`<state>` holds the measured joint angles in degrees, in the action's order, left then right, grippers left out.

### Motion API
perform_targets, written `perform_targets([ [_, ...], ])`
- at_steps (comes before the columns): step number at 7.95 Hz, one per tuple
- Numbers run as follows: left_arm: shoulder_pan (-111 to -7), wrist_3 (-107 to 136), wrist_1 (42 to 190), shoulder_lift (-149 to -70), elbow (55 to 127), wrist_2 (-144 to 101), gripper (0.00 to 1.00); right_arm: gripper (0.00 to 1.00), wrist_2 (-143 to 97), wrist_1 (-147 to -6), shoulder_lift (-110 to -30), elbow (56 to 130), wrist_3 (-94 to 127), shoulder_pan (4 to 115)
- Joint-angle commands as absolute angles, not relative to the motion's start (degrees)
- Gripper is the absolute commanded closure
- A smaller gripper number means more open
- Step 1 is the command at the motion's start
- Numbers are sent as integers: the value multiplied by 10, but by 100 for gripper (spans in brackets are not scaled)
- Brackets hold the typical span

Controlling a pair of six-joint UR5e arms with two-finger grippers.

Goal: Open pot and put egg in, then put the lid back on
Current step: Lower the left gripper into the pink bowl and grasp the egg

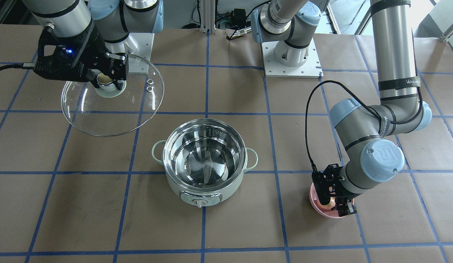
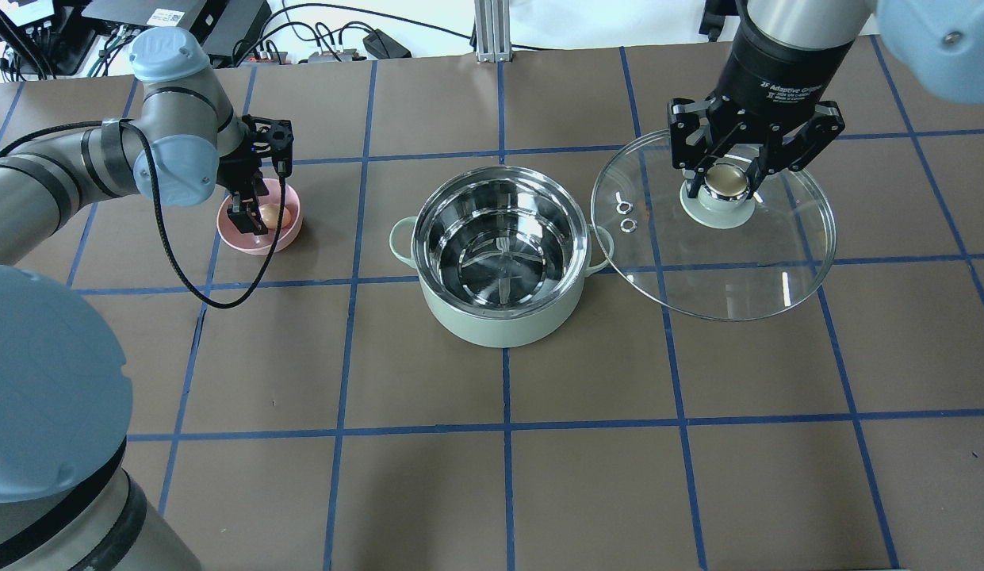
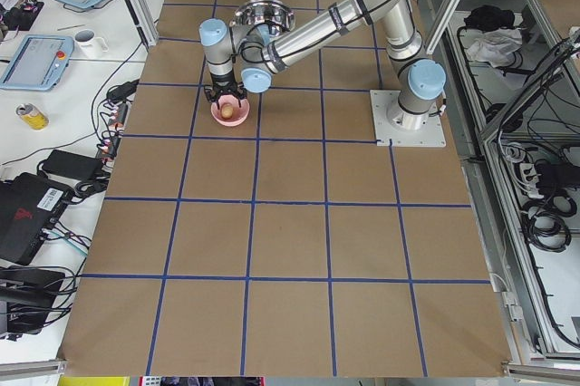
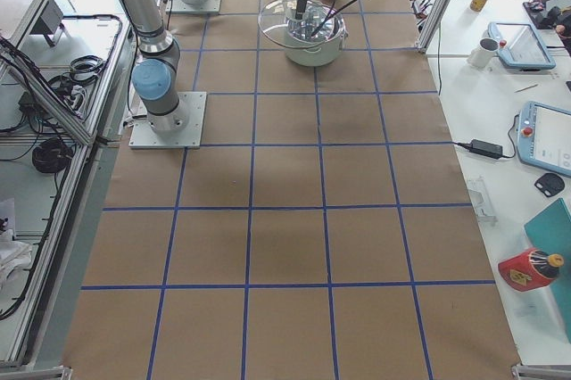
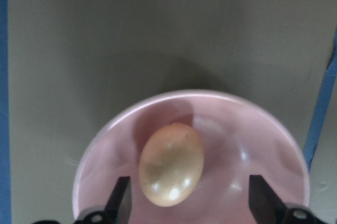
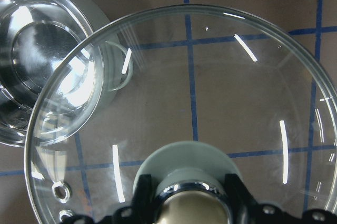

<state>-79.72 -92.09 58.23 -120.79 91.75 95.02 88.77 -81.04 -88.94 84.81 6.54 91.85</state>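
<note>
The mint-green pot [image 2: 503,317] stands open at the table's middle, its steel inside bare; it also shows in the front view [image 1: 204,182]. My right gripper [image 2: 725,186] is shut on the cream-gold knob of the glass lid [image 2: 729,270] and holds the lid tilted above the table beside the pot, also in the right wrist view [image 6: 237,103]. The tan egg [image 5: 171,163] lies in a small pink bowl [image 5: 253,140]. My left gripper [image 5: 190,205] is open, just above the bowl, one finger on each side of the egg. The egg [image 2: 269,214] also shows from overhead.
The pink bowl [image 2: 289,234] sits to the pot's left in the overhead view. The table is brown paper with blue tape grid lines. The arm bases [image 1: 292,54] are bolted at the robot's edge. A black cable [image 2: 182,270] loops from the left wrist.
</note>
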Motion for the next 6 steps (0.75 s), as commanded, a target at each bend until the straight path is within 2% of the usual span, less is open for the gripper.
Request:
perform_targets([
  [1,-797,-920,582,-1213,918,949,17,73,889,-810,-889,847,66,918],
  [6,-797,-920,583,-1220,920,949,17,73,888,-810,-889,848,65,919],
])
